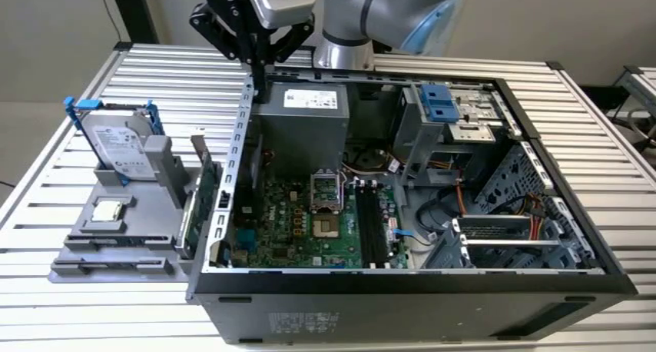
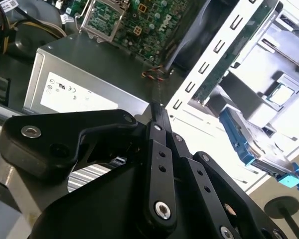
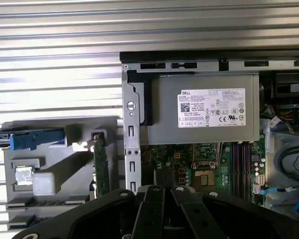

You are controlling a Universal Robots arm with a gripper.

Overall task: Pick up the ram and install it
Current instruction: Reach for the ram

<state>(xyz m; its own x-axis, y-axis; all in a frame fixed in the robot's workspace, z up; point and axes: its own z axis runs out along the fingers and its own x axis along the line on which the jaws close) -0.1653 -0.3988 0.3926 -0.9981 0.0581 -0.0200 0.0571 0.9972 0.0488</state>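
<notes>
Most of the slatted table (image 1: 61,83) is taken by the open computer case (image 1: 410,279), which lies on its side with the motherboard (image 1: 297,221) facing up. Beside it, on the exterior view's left, sits a grey holder (image 1: 113,248) carrying a hard drive (image 1: 118,148) and a tall green expansion card (image 1: 210,187). In the low, long slots at the holder's front edge, as best I can tell, the ram (image 1: 187,227) stands on edge. A small silver processor chip (image 1: 107,211) lies flat on the holder.

The gripper (image 1: 260,83) hangs above the case's rear corner by the power supply (image 1: 303,121), well apart from the ram. Its jaws are pinched narrow, with nothing between them that I can see.

The step in hand looks like the reach for the stick. Done well, I judge, it means opening the jaws before going down, descending straight, and taking the board by its flat faces near the middle. Room is mostly open there — the case wall (image 1: 244,160) and the taller card stand only off past one end of the stick — and above the holder the air is open.
</notes>
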